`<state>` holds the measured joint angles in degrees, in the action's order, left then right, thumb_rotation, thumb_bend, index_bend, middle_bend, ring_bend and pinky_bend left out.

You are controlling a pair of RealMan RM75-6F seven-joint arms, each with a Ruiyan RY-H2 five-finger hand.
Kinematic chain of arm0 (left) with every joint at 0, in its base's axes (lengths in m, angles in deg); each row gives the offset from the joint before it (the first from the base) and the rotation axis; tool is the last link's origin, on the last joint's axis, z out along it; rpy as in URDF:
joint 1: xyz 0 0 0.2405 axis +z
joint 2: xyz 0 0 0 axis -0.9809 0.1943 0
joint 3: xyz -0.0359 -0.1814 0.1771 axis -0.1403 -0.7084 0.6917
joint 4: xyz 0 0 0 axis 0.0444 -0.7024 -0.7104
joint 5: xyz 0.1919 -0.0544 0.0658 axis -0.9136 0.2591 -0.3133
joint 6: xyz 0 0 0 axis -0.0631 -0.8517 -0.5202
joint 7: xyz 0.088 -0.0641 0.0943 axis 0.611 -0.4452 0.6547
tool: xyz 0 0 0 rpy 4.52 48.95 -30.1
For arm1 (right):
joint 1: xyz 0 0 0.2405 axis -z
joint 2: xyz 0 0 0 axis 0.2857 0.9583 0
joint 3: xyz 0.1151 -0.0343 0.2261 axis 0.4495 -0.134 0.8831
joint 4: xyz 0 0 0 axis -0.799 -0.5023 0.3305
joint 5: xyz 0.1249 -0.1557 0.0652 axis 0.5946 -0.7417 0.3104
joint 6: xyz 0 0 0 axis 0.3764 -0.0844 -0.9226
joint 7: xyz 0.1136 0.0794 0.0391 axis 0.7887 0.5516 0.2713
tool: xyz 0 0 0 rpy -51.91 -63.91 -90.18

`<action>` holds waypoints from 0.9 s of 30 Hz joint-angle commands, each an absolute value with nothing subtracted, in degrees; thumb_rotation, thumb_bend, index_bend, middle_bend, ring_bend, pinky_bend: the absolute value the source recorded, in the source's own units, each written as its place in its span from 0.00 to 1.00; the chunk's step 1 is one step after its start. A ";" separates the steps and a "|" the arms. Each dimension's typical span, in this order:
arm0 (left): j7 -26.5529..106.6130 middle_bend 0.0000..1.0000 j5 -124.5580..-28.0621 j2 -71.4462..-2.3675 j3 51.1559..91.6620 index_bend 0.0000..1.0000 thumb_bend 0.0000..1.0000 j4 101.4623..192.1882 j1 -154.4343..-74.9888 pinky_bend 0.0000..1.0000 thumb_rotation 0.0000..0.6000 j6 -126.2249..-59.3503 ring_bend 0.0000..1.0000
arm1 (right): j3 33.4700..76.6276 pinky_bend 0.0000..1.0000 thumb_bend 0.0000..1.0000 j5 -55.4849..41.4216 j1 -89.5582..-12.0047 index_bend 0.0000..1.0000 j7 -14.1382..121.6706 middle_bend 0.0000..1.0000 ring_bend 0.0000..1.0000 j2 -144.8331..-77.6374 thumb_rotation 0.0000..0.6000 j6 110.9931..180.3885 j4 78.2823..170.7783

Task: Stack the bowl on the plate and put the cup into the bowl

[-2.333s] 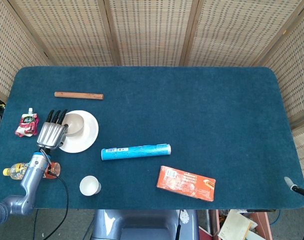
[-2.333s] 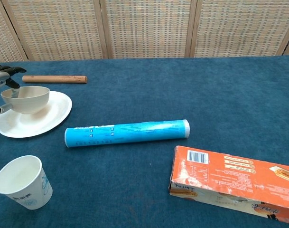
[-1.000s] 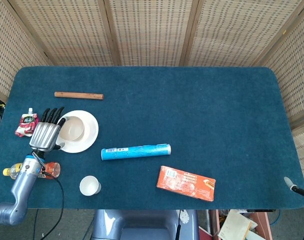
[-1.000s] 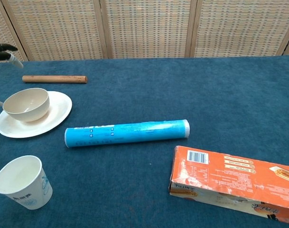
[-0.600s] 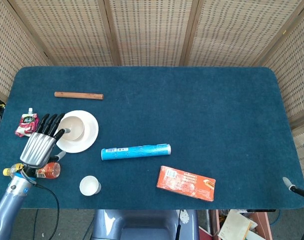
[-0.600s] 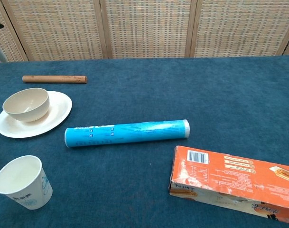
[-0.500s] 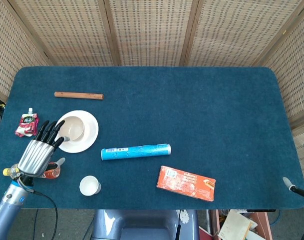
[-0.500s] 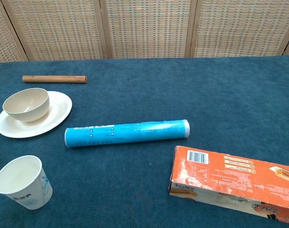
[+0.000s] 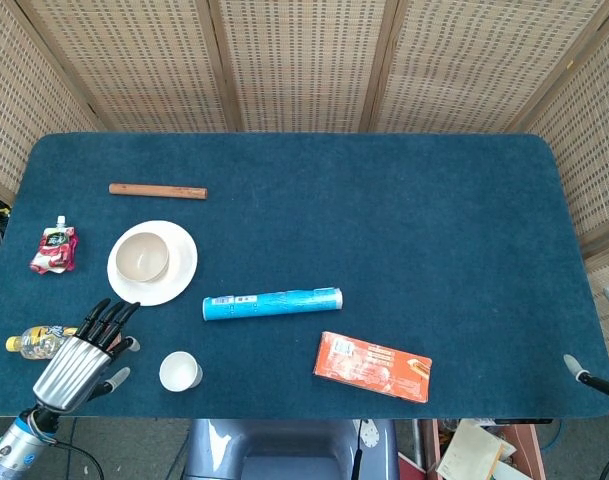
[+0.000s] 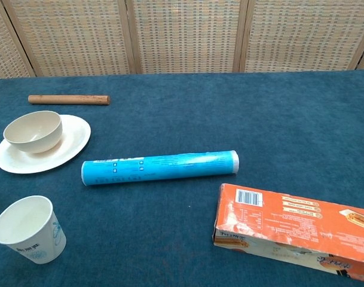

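Note:
The beige bowl (image 9: 142, 256) (image 10: 33, 131) stands upright on the white plate (image 9: 181, 266) (image 10: 74, 140) at the table's left. The white paper cup (image 9: 180, 371) (image 10: 29, 229) stands upright near the front edge, apart from the plate. In the head view my left hand (image 9: 79, 355) hovers just left of the cup with its fingers spread and nothing in them; the chest view does not show it. Of my right hand (image 9: 584, 370), only grey fingertips show at the far right edge.
A blue tube (image 9: 272, 302) (image 10: 159, 167) lies right of the plate and cup. An orange box (image 9: 372, 366) (image 10: 295, 224) sits front centre. A wooden stick (image 9: 157, 190) lies behind the plate. A red pouch (image 9: 54, 249) and a small bottle (image 9: 34, 341) lie at the left edge.
My left hand has let go of the bowl, leaving it on the plate, and has drawn back toward the front-left corner beside the cup. It has left the chest view.

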<state>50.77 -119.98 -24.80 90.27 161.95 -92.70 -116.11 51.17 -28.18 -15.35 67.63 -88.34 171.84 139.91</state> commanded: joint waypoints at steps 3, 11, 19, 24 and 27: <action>52.19 0.00 -121.31 -26.36 90.95 0.44 0.30 161.62 -92.78 0.00 1.00 -113.58 0.00 | 51.31 0.00 0.17 -27.88 -15.39 0.00 68.02 0.00 0.00 -88.13 1.00 171.62 139.91; 54.68 0.00 -122.59 -28.64 90.87 0.44 0.30 162.82 -93.67 0.00 1.00 -109.76 0.00 | 51.28 0.00 0.17 -27.88 -15.40 0.00 68.45 0.00 0.00 -88.23 1.00 171.52 139.64; 56.96 0.00 -122.62 -29.46 90.95 0.46 0.31 163.70 -93.95 0.00 1.00 -107.02 0.00 | 51.35 0.00 0.17 -27.75 -15.31 0.00 69.05 0.00 0.00 -88.20 1.00 171.58 139.43; 57.46 0.00 -122.74 -29.12 91.09 0.46 0.31 163.96 -93.76 0.00 1.00 -106.77 0.00 | 51.41 0.00 0.17 -27.67 -15.28 0.00 69.34 0.00 0.00 -88.19 1.00 171.60 139.32; 57.65 0.00 -122.59 -28.95 91.08 0.47 0.32 163.96 -93.60 0.00 1.00 -106.57 0.00 | 51.39 0.00 0.17 -27.77 -15.26 0.00 69.42 0.00 0.00 -88.18 1.00 171.67 139.31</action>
